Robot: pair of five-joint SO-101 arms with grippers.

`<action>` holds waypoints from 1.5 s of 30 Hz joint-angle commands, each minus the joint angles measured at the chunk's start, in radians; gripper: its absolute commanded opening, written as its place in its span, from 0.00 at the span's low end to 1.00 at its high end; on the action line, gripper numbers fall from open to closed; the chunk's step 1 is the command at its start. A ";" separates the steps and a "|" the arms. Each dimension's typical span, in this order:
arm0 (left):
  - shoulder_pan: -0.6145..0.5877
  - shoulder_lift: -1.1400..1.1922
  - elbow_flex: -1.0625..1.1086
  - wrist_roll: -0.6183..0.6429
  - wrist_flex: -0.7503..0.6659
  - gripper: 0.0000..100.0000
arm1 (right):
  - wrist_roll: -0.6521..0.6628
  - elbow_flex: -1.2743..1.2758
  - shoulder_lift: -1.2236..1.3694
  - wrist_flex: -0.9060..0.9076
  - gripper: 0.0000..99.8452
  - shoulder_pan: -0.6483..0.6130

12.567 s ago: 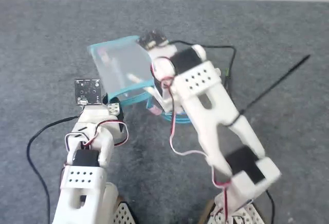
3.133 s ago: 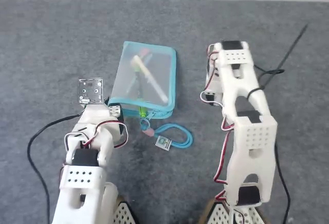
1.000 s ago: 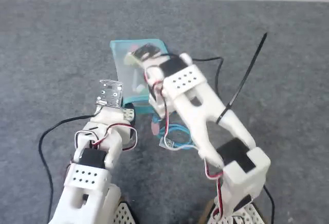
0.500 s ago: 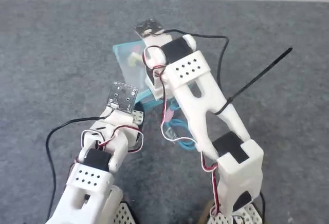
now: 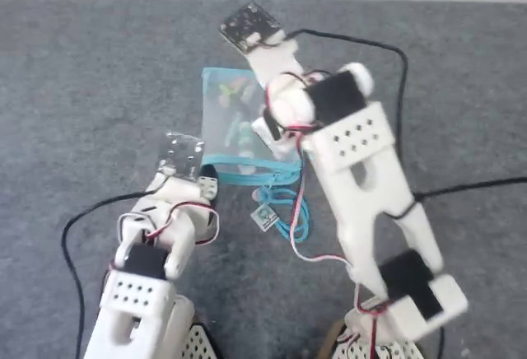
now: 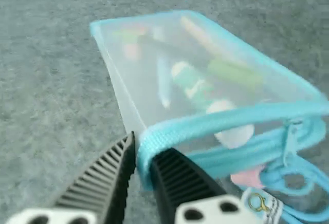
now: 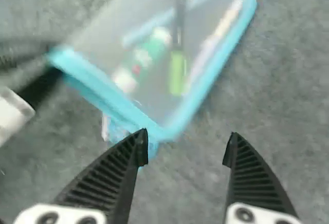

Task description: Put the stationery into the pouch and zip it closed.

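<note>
Right now the clear, blue-edged pouch (image 5: 235,124) has its zipper edge raised off the grey table (image 5: 82,71), with the stationery (image 6: 193,82) showing inside it. The left gripper (image 6: 141,154) pinches the pouch's corner at the zipper edge. The right gripper (image 7: 186,141) hangs over the pouch, fingers spread wide, one tip at the blue edge. A blue cord (image 5: 290,211) lies coiled just beside the zipper.

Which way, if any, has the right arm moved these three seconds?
Yes: the right gripper moved forward and up, over the pouch.
</note>
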 commanded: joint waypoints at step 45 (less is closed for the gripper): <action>-0.126 -0.390 -0.045 0.002 0.195 0.01 | 0.273 1.214 -0.595 -1.009 0.20 -0.133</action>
